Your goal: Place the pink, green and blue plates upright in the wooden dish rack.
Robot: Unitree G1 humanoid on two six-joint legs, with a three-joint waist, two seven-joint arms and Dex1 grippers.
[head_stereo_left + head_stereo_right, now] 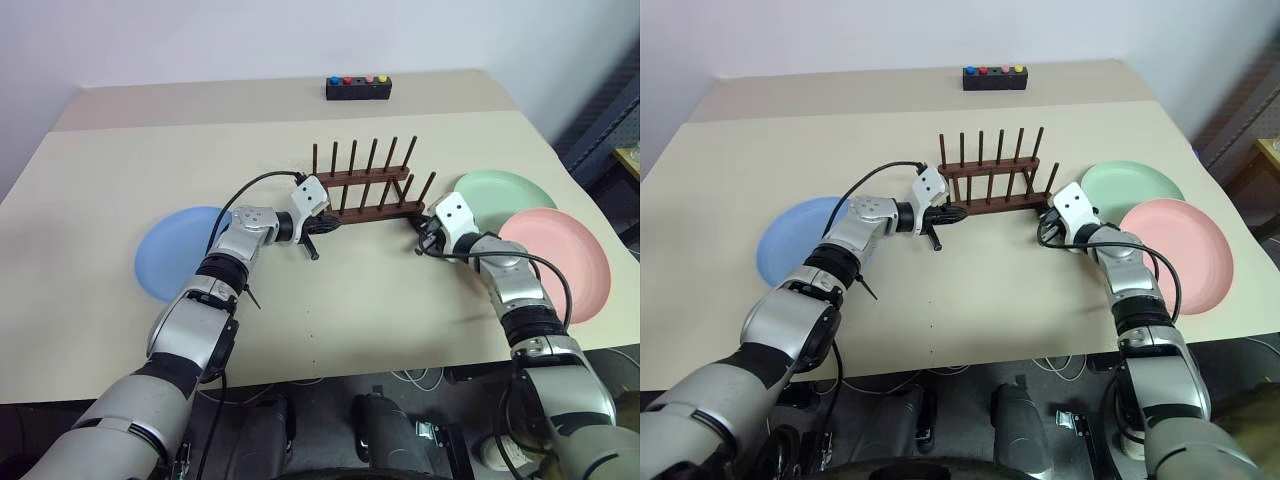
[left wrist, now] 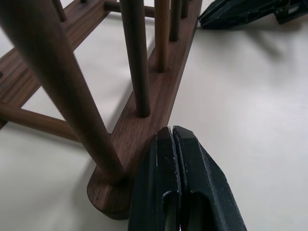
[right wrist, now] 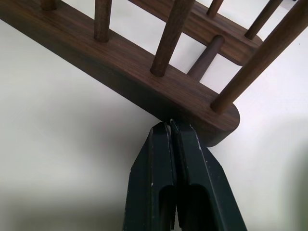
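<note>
Dark reddish-brown wooden dish rack point(image 1: 365, 186) looks stiff and light; both clenched end effectors, left end effector point(image 2: 172, 139) and right end effector point(image 3: 169, 129), press its near rail ends, holding nothing.

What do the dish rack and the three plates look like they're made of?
The wooden dish rack: dark reddish-brown wood with a smooth, low-sheen finish; grain lines show on its rails and pegs. The blue plate, green plate and pink plate: probably matte plastic, judging by flat pastel colour without glare, though glazed ceramic cannot be excluded.

Right claw point(image 3: 169, 126) closed, tips against near rail end of wooden dish rack point(image 3: 144, 72); pegs upright.
</note>
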